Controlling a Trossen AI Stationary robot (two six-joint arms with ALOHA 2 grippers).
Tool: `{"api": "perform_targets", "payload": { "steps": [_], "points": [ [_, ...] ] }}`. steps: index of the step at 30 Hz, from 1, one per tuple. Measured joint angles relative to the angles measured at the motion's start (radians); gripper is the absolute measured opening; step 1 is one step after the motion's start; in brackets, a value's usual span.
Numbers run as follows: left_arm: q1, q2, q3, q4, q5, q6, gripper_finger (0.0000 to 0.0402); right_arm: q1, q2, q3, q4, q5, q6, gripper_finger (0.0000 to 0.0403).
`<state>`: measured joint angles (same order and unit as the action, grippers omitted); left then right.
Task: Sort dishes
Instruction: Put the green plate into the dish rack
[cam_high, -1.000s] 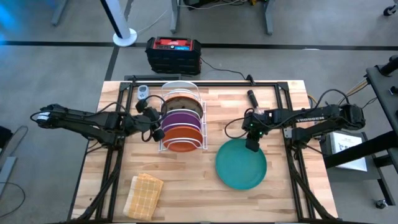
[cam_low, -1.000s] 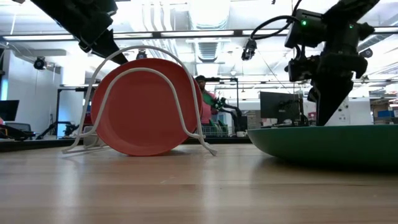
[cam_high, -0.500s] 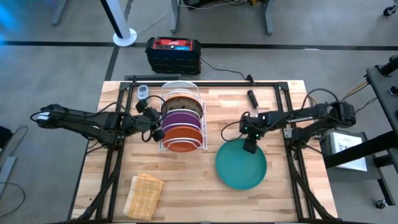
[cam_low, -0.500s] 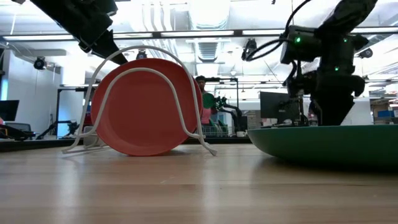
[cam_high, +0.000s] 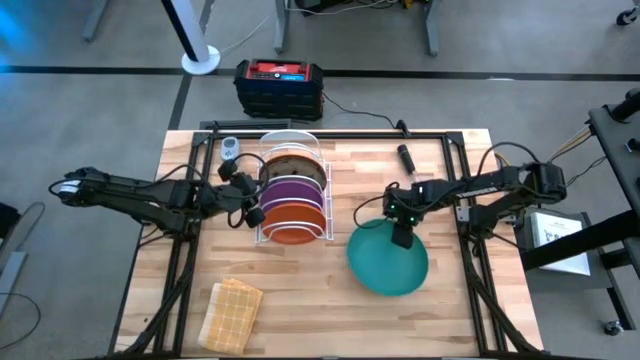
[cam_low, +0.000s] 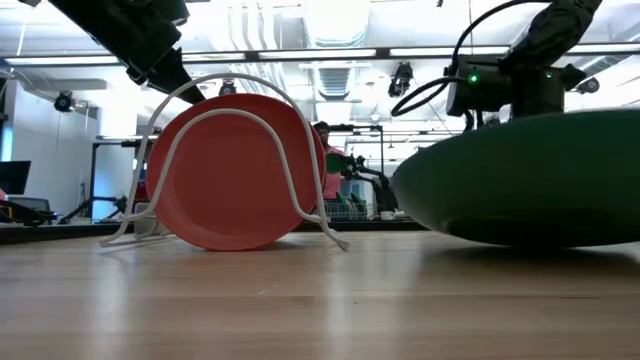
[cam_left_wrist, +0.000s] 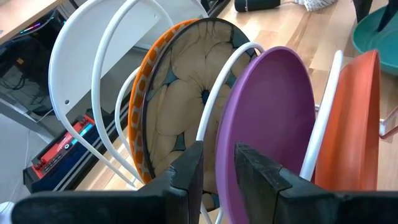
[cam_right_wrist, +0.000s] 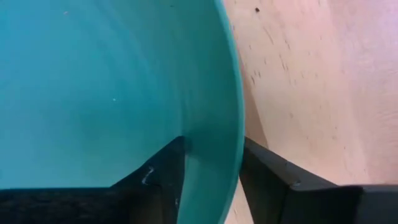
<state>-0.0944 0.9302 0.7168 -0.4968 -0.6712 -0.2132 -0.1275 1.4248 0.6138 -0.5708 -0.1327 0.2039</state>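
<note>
- High view: wooden desk (cam_high: 300, 310); white wire rack (cam_high: 292, 190) stands left of centre, teal-green plate (cam_high: 388, 262) to its right, tan woven cloth (cam_high: 231, 314) near the front left edge.
- Right gripper (cam_right_wrist: 211, 171): its fingers (cam_right_wrist: 273, 180) straddle the teal-green plate's rim, one inside the bowl, one outside, closing on that rim.
- Low view: teal-green plate (cam_low: 520, 180) is tilted, underside showing, near edge raised, lowest part seemingly on the desk.
- Right arm reaches in from the desk's right side; the gripper sits at the plate's back edge, slightly toward the side away from the rack.
- Rack holds dishes upright in its slots: orange-patterned plate (cam_left_wrist: 180, 112), purple plate (cam_left_wrist: 273, 124), plain orange plate (cam_left_wrist: 354, 124), in that order, back to front along the rack.
- A white plate (cam_left_wrist: 81, 62) stands at the rack's far end, beyond the patterned one.
- Left gripper (cam_left_wrist: 214, 165) is at the rack's left side, fingers (cam_left_wrist: 186, 171) a narrow gap apart on either side of the purple plate's rim; cannot tell if they pinch it.
- Black-and-red box (cam_high: 279, 86) on the floor behind the desk.
- A person (cam_low: 335, 165) shows far back in the room.
</note>
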Motion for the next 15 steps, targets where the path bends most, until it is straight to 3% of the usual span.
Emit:
{"api": "perform_targets", "payload": {
  "steps": [15],
  "points": [
    [0.000, 0.000, 0.000, 0.000, 0.000, 0.000, 0.0079, 0.001, -0.052, -0.001, 0.014, -0.048, 0.005, 0.0009]
  ]
}}
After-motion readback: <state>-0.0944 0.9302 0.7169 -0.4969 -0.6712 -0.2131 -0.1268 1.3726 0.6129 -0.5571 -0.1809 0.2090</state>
